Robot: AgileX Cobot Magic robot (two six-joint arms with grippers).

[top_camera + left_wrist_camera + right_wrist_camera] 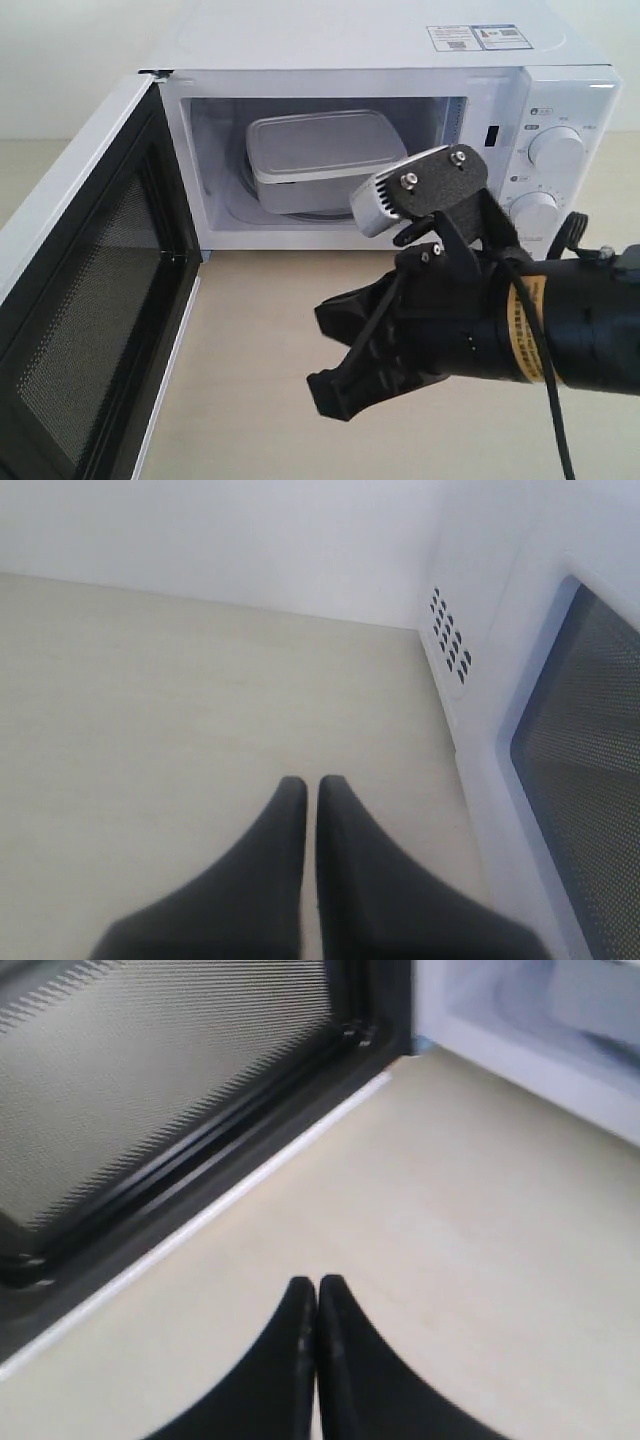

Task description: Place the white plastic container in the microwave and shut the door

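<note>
The white microwave (400,45) stands with its door (90,330) swung wide open to the left, black mesh inner face showing. The white plastic container (320,155), lid on, sits inside the cavity on the turntable. My right gripper (335,385) hovers over the tabletop in front of the opening, apart from the container. In the right wrist view this gripper (318,1285) is shut and empty, with the door's mesh (150,1080) ahead of it. My left gripper (312,785) is shut on nothing, beside the door's outer window (590,780). It is out of sight in the exterior view.
Two round dials (555,150) sit on the microwave's right panel behind my right arm. Vent holes (450,630) mark the microwave's side wall near the left gripper. The beige tabletop (260,330) stretches between the open door and my right arm.
</note>
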